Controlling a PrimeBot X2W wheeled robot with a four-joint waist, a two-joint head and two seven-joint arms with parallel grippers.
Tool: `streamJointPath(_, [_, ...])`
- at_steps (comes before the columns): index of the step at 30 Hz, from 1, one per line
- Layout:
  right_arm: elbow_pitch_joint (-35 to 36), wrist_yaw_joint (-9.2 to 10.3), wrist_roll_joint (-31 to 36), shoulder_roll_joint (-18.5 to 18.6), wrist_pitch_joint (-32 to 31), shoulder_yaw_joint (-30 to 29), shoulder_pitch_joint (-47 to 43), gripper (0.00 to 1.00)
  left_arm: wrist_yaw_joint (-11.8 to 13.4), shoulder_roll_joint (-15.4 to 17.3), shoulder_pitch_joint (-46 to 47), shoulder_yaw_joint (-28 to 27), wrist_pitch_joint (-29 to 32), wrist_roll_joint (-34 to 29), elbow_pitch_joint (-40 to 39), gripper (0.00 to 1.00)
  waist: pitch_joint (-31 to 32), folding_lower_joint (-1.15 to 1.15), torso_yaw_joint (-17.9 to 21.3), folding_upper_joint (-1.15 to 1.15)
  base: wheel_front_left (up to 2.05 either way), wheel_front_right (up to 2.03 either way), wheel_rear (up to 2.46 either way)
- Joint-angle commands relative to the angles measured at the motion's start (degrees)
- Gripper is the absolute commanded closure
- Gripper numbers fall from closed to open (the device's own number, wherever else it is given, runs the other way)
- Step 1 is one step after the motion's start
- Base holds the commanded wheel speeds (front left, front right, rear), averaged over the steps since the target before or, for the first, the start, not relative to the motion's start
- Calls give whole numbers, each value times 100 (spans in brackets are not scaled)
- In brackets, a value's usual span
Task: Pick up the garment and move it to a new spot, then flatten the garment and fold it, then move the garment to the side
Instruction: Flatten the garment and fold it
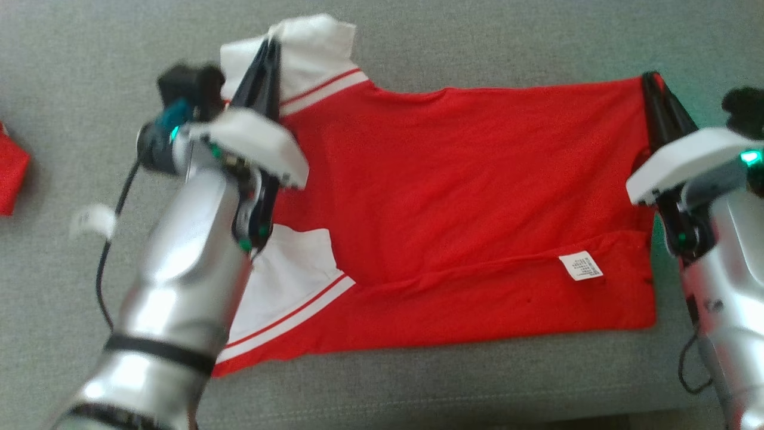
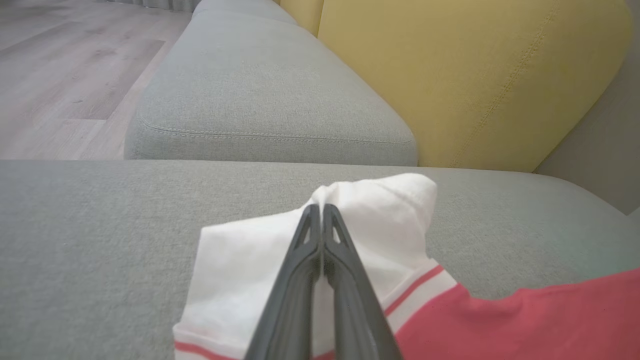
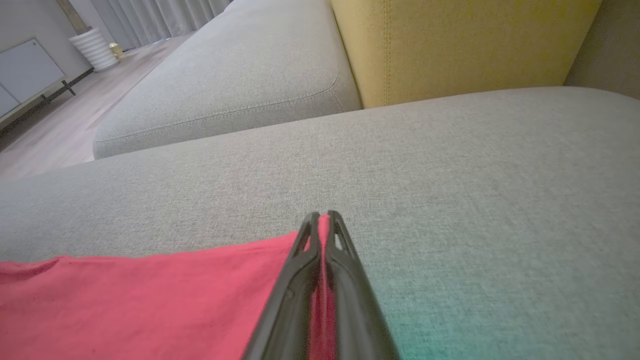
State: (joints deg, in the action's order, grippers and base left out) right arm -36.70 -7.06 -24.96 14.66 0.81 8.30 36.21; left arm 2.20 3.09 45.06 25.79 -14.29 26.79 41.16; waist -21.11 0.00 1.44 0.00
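Found the red shirt (image 1: pixel 453 197) spread across the middle of the frame on the grey sofa (image 1: pixel 418 388), with its lower edge folded up and a label (image 1: pixel 580 266) showing at lower right. Saw the left fingers (image 1: pixel 268 60) pinched shut on the white sleeve (image 1: pixel 316 42) at upper left, and the right fingers (image 1: pixel 653 95) clamped on the red corner at upper right. Judged the cloth light, soft and limp, likely to sag and crease between grips. Reckoned corners and hems the best holds, pulled taut together.
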Motion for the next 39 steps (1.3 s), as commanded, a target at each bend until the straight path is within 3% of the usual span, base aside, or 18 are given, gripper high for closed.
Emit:
streamJointPath(1, [220,-43,-62,77,63,78,-95,100,47,201,-21,-195,-70,-63,-278,100,53,0,-10,0,0,0,0])
streamJointPath(11, [1138,-43,-1083,48,-242,-171,-1151,100,339,456,-1894,-428,-64,-270,-2397,100,298,0,-18,0,0,0,0])
streamJointPath(19, [1705,-43,-1230,-62,-600,-449,-1937,100,698,634,-3152,-356,326,-164,-3461,100,301,0,-44,0,0,0,0])
streamJointPath(26, [2278,-43,-896,-317,-757,-799,-2550,100,891,631,-3816,-331,483,-5,-3676,100,306,0,-71,0,0,0,0])
streamJointPath(36, [2882,-43,-82,-691,-1057,-1080,-3166,100,932,610,-4114,-323,641,209,-3538,100,328,0,-107,0,0,0,0])
streamJointPath(37, [2911,-43,-1,-730,-1068,-1086,-3203,85,915,600,-4124,-303,696,244,-3473,94,334,0,-104,0,0,0,0])
streamJointPath(38, [2925,-43,113,-751,-1076,-1090,-3237,15,907,584,-4124,-299,718,274,-3419,43,343,0,-101,0,0,0,0])
streamJointPath(39, [2936,-43,198,-775,-1087,-1082,-3261,0,907,582,-4126,-292,751,292,-3353,0,357,0,-92,0,0,0,0])
